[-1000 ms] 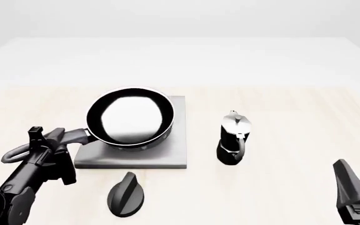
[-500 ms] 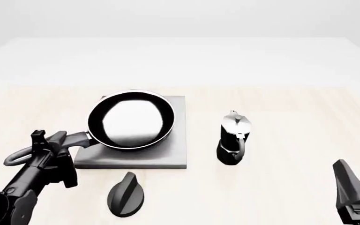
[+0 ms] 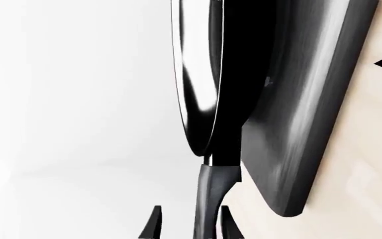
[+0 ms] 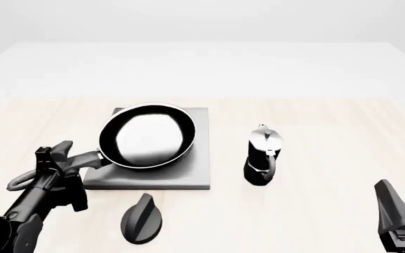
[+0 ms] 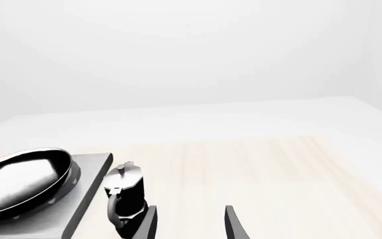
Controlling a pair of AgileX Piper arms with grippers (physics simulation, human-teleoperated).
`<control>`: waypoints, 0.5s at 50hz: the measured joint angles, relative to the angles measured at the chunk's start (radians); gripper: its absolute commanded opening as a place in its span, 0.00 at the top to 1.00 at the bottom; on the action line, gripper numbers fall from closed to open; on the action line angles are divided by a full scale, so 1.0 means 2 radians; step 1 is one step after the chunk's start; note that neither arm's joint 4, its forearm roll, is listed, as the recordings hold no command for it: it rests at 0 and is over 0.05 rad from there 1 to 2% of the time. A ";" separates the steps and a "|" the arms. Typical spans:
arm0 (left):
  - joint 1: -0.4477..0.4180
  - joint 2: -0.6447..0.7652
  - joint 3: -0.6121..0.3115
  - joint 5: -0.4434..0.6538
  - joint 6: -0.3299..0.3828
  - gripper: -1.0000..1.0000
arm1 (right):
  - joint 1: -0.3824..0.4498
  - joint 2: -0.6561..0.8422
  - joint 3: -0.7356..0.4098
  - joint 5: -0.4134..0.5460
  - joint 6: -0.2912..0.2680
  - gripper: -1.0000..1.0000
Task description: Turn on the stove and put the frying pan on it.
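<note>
Just ahead of the left tool, clamped on its long dark handle, the round black frying pan sits over the square grey metal stove; the right tool stands wide, holding nothing.

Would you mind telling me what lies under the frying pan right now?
The grey stove lies under the frying pan, its slab showing at the front and right. The pan covers the burner. The left gripper holds the handle.

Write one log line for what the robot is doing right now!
left gripper: shut on long dark handle | round black frying pan: over flat grey stove slab | black oval knob: untouched | right gripper: open, idle
</note>
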 measured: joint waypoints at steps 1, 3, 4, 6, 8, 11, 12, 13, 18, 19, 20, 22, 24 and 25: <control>0.000 -0.001 0.000 0.000 0.000 0.00 | 0.000 0.000 0.000 0.000 0.000 0.00; -0.001 -0.002 -0.001 0.000 0.000 0.00 | 0.000 0.000 0.000 0.000 0.000 0.00; -0.001 -0.003 -0.001 0.000 0.000 0.00 | 0.000 0.000 0.000 0.000 0.000 0.00; -0.002 -0.004 -0.001 0.000 0.001 0.00 | 0.000 0.000 -0.001 0.001 0.000 0.00; -0.003 -0.005 -0.001 0.000 0.001 0.00 | 0.000 0.000 -0.001 0.000 0.000 0.00; -0.003 -0.006 -0.001 -0.001 0.001 0.00 | 0.000 0.000 0.000 0.000 0.000 0.00; -0.003 -0.006 -0.001 -0.001 0.001 0.00 | 0.000 0.000 0.000 0.000 0.001 0.00; -0.004 -0.006 -0.001 -0.001 0.001 0.00 | 0.000 0.000 0.000 0.000 0.001 0.00; -0.005 -0.005 0.000 -0.002 0.001 0.00 | 0.000 0.000 0.000 0.000 0.001 0.00; -0.005 -0.005 0.000 -0.002 0.000 0.00 | 0.000 0.000 0.000 0.000 0.001 0.00; -0.006 -0.004 0.001 -0.003 0.000 0.00 | 0.000 0.000 0.000 0.000 0.001 0.00; -0.007 -0.004 0.001 -0.004 0.000 0.00 | -0.001 0.000 -0.001 0.000 0.001 0.00; -0.009 -0.002 0.002 -0.006 0.000 0.00 | -0.001 0.000 -0.001 0.001 0.001 0.00; -0.009 -0.001 0.003 -0.007 0.000 0.00 | -0.001 0.000 -0.001 0.001 0.001 0.00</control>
